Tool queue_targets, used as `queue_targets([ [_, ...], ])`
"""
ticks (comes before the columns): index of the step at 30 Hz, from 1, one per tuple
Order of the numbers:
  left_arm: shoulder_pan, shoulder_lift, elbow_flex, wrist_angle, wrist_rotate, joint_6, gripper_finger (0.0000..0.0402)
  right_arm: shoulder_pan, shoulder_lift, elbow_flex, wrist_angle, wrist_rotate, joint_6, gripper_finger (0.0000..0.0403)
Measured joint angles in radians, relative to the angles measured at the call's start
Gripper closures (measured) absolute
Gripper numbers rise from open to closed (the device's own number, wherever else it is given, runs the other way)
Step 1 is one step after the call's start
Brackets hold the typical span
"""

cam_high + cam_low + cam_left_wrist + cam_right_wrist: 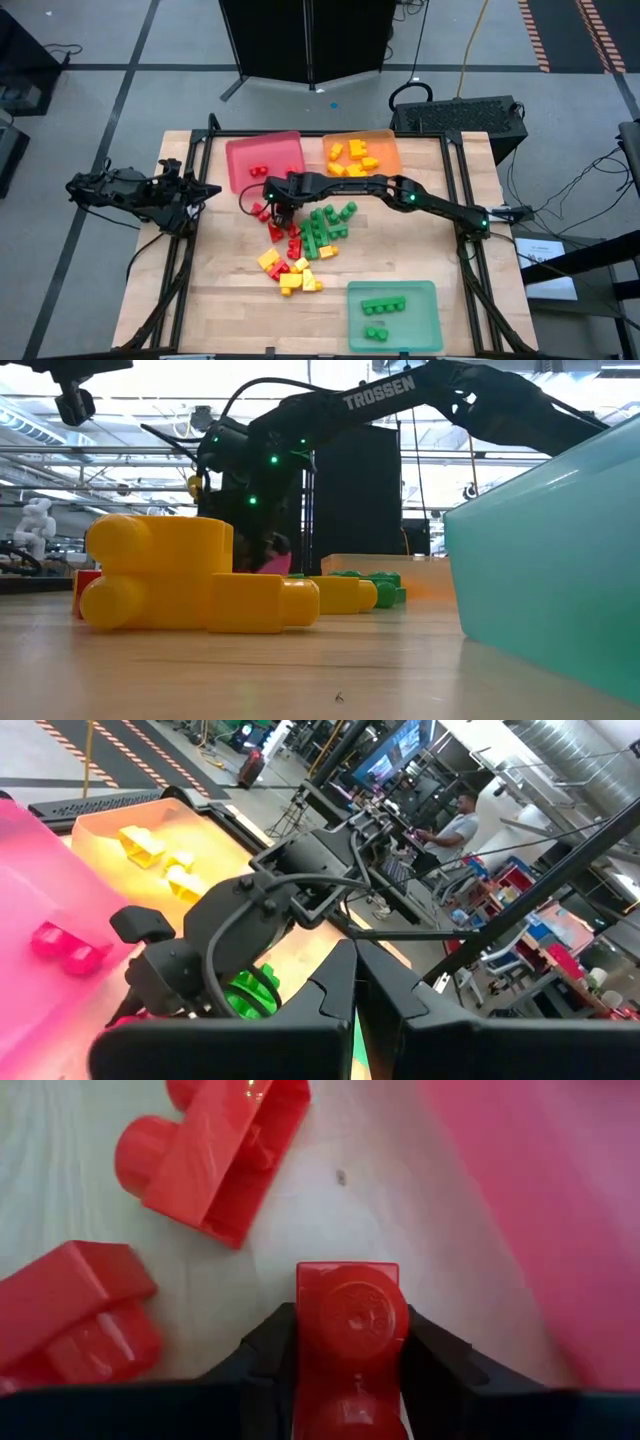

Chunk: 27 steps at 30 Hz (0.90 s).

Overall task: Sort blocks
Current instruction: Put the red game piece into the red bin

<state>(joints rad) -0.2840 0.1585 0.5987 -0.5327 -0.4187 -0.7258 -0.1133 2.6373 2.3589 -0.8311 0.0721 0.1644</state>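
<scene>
Beside red tray [262, 155], right gripper [348, 1342] clamps red block [348, 1320], btm cropped.

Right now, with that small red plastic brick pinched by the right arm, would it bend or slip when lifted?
Probably neither. The small red studded plastic brick looks rigid and hollow, like the overturned red brick nearby, so likely stiff and light. Its glossy faces could be slippery, but the right end effector clamps both flat sides squarely. The left end effector waits at the table's left edge.

Glossy plastic blocks [350, 1320], seemingly matt wood table [230, 300]
</scene>
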Motion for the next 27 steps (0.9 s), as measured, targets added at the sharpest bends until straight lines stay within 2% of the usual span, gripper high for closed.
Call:
queue_targets([
  [12,0.0,0.0,0.0,0.0,0.0,0.0,0.0391,0.005,-0.089,-0.006,0.002,0.013,0.038,0.0289],
  [19,0.0,0.0,0.0,0.002,0.001,-0.001,0.0391,-0.003,-0.18,-0.005,0.116,0.037,0.025,0.0289],
  [23,0.0,0.0,0.0,0.003,0.0,-0.001,0.0391,-0.034,-0.203,-0.001,0.208,0.052,0.023,0.0289],
  [27,0.0,0.0,0.0,0.002,-0.001,-0.001,0.0391,-0.088,-0.176,-0.002,0.203,0.036,0.026,0.0289],
])
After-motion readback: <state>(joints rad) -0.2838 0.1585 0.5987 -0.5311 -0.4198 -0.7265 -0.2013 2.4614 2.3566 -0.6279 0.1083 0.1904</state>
